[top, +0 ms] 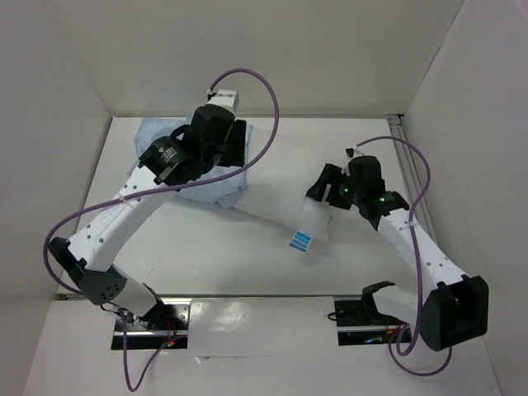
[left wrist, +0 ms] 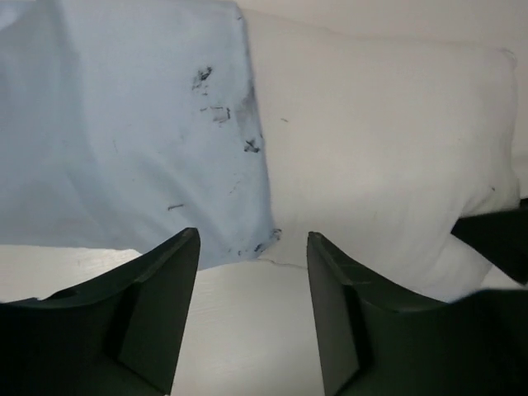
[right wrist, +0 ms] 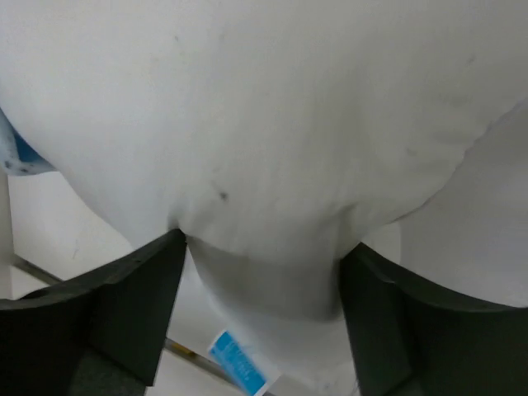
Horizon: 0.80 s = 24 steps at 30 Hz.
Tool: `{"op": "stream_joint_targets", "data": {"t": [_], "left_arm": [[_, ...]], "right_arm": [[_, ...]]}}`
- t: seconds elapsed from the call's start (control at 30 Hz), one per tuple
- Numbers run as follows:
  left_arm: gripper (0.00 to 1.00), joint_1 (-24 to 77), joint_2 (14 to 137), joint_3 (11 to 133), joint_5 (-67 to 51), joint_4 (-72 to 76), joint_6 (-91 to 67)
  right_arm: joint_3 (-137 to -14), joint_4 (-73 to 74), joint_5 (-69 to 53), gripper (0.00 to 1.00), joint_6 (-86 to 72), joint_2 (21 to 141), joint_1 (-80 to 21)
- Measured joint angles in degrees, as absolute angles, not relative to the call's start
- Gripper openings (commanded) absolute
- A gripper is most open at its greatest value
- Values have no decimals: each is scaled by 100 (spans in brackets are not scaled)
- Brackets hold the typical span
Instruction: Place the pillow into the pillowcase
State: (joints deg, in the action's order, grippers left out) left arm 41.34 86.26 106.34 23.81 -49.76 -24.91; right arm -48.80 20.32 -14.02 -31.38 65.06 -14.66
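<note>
Much of the pillowcase [top: 153, 134] is covered in the top view by the left arm [top: 124, 214]. Only a strip at 10 o'clock on the table [top: 206, 256] and a wrinkled patch below the wrist are seen.

From the left wrist, the left gripper [left wrist: 252, 239] is seen with its jaws well apart and only bare table between them. Its dark, wedge-shaped fingers [left wrist: 157, 313] are cut off by the bottom edge. Beyond them, at 10 o'clock, the pillowcase is shown as thin light blue cloth with small dark marks near its hem. It is laid over the left end of the pillow [left wrist: 379, 140], which bulges out white and smooth toward 2 o'clock.

On the table the pillow is stretched from 10 o'clock, where it is covered, to 4 o'clock, where a blue-and-white tag [top: 300, 240] is shown.

The right gripper [right wrist: 264, 243] is set at that bare end, jaws three-quarters apart, with a soft fold of pillow filling the gap and touching both fingers. Whether the fold is squeezed or merely lies there cannot be told, the view being too close. The right wrist view is nearly filled by the pillow, whose outline is cut off at the top.
</note>
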Motion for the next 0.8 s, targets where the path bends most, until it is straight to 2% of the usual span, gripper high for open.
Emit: {"op": "stream_joint_targets", "data": {"t": [0.07, 0.13, 0.17, 0.23, 0.3, 0.37, 0.4, 0.43, 0.47, 0.57, 0.67, 0.73, 0.77, 0.8], "left_arm": [[69, 4112, 8628, 10422, 2550, -4963, -2731], [63, 4106, 8593, 9957, 2700, -4925, -3044], [54, 4106, 8558, 9655, 2740, -4934, -3203], [45, 4145, 8388, 8925, 2829, -4845, -3546], [30, 4261, 8036, 7977, 2849, -4755, -3885], [27, 4372, 7616, 7150, 2773, -4510, -4121], [30, 4427, 7363, 6718, 2700, -4370, -4217], [47, 4460, 7096, 6274, 2628, -4134, -4246], [55, 4473, 6847, 5835, 2589, -3813, -4259], [62, 4480, 6547, 4995, 2574, -3026, -4254], [61, 4477, 6617, 4338, 2578, -2132, -4200], [65, 4471, 6792, 4073, 2578, -1702, -4145], [78, 4440, 6941, 3994, 2576, -1463, -4080], [81, 4418, 7039, 3981, 2569, -1354, -4038]], "right_arm": [[-4893, 2366, -1275, 94, -2991, 6300, -1463], [-4984, 2672, -1081, 97, -2904, 6104, -1459], [-5046, 2812, -952, 99, -2869, 5996, -1459], [-5148, 3041, -731, 100, -2856, 5802, -1459], [-5175, 3197, -611, 100, -2842, 5629, -1459], [-5172, 3323, -626, 100, -2840, 5529, -1459], [-5159, 3356, -666, 100, -2842, 5502, -1459], [-5124, 3367, -707, 100, -2838, 5481, -1450], [-5076, 3391, -757, 100, -2838, 5472, -1433], [-4958, 3437, -849, 100, -2840, 5476, -1422], [-4925, 3507, -895, 100, -2821, 5476, -1420], [-4925, 3529, -917, 100, -2799, 5472, -1420], [-4925, 3529, -926, 100, -2794, 5472, -1420], [-4925, 3529, -930, 100, -2783, 5472, -1420]]}}
